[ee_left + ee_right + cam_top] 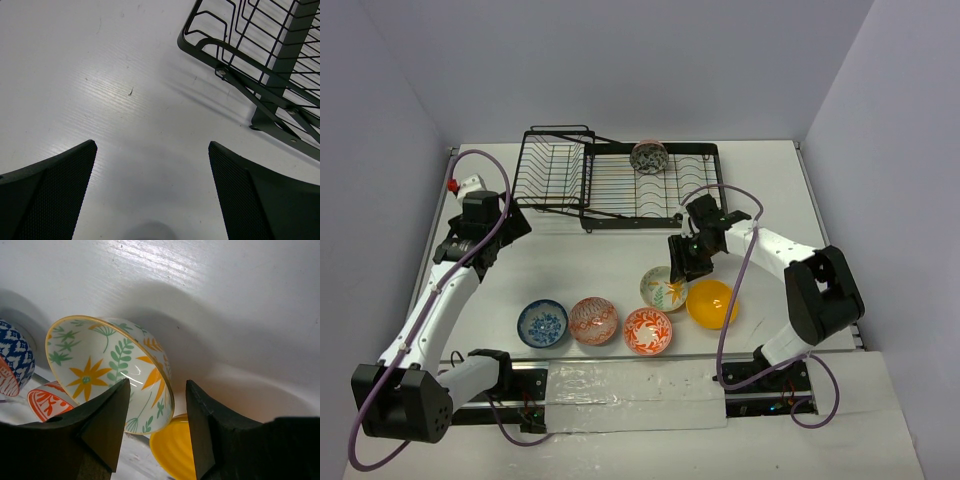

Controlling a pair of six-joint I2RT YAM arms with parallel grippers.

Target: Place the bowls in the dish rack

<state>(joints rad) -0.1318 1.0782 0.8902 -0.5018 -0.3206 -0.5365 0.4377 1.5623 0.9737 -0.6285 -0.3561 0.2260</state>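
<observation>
The black wire dish rack point(620, 180) stands at the back and holds the grey-black bowl point(649, 156) upright in its dividers. Near the front lie the blue bowl point(542, 323), pink-red bowl point(593, 320), orange-red floral bowl point(648, 331), white leaf bowl point(663, 288) and yellow bowl point(711, 303). My right gripper point(685, 262) is open, its jaws either side of the white leaf bowl's point(100, 365) back right rim; the yellow bowl point(172, 450) lies just beyond. My left gripper point(152, 145) is open and empty over bare table beside the rack's corner point(270, 75).
A small white and red part of my left gripper sits at the back left edge. Grey walls close in the table on the left, back and right. A taped strip point(640, 385) runs along the front edge between the arm bases.
</observation>
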